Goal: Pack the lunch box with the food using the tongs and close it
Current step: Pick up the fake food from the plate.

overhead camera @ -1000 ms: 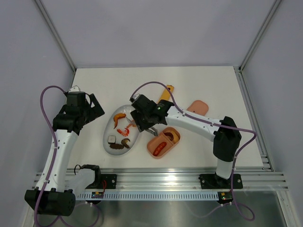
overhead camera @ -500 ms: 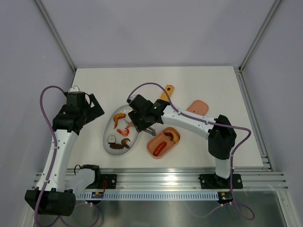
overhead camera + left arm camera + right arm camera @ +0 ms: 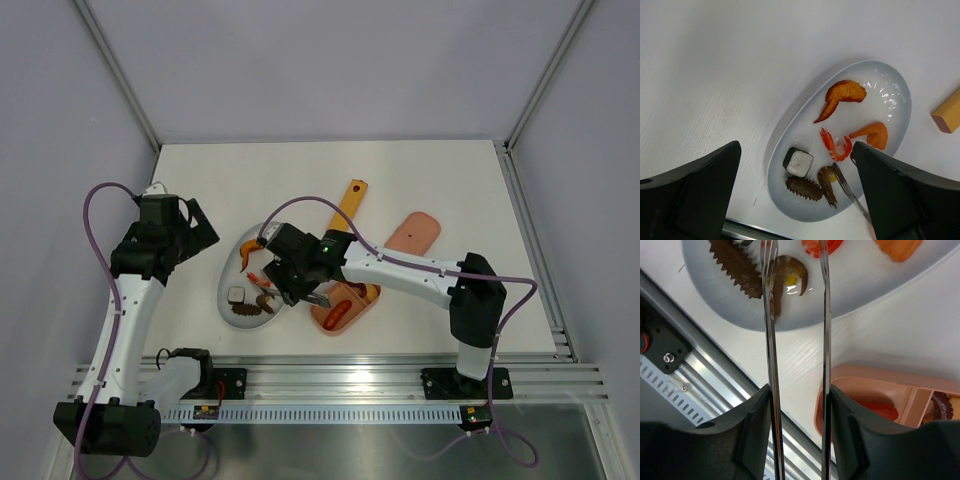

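Note:
My right gripper (image 3: 797, 402) is shut on the silvery tongs (image 3: 771, 340), one arm against each finger. The tong tips straddle a brown curl with a yellow spot (image 3: 787, 280) on the white plate (image 3: 855, 280); they stand apart and I cannot tell if they touch it. The pink lunch box (image 3: 345, 305) sits right of the plate, holding a red sausage (image 3: 879, 410) and a dark piece (image 3: 940, 405). Its lid (image 3: 415, 232) lies further right. My left gripper (image 3: 795, 150) hangs open left of the plate, which holds a cube (image 3: 799, 162), red shrimp (image 3: 835, 145) and orange pieces (image 3: 842, 92).
A yellow-orange flat bar (image 3: 348, 200) lies behind the plate and box. A brown ridged piece (image 3: 804, 187) rests at the plate's near end. The metal rail (image 3: 340, 385) runs along the table's near edge, close below the plate.
My right arm has swung down and left from the plate's middle to its near end, bringing the tong tips over the brown curl. The left arm has not moved.

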`<state>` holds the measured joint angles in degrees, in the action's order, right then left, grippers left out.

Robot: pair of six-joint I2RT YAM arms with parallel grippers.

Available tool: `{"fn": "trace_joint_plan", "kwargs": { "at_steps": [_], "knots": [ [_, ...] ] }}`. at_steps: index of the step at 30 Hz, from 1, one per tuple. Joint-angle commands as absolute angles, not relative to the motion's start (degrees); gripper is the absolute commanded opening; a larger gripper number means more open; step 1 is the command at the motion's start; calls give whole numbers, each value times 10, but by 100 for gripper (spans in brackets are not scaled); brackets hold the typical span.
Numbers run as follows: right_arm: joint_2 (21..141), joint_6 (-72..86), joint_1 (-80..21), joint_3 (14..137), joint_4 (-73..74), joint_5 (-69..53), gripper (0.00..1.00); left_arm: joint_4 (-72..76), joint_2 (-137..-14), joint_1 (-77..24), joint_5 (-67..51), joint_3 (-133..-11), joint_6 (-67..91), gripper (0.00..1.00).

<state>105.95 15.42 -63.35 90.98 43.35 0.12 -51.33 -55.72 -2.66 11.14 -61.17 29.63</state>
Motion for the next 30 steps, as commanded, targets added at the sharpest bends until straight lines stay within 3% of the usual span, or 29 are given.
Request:
{"fn": "trace_joint_plan", "kwargs": {
  "at_steps": [1,30],
  "knots": [
    [1014,131,-650,904,425,-28,53,-493,-550,-23,104,-603,295,99],
    [1073,95,-700,955,457,-15,56,-497,-547,-16,98,-613,289,99]
  ]
}}
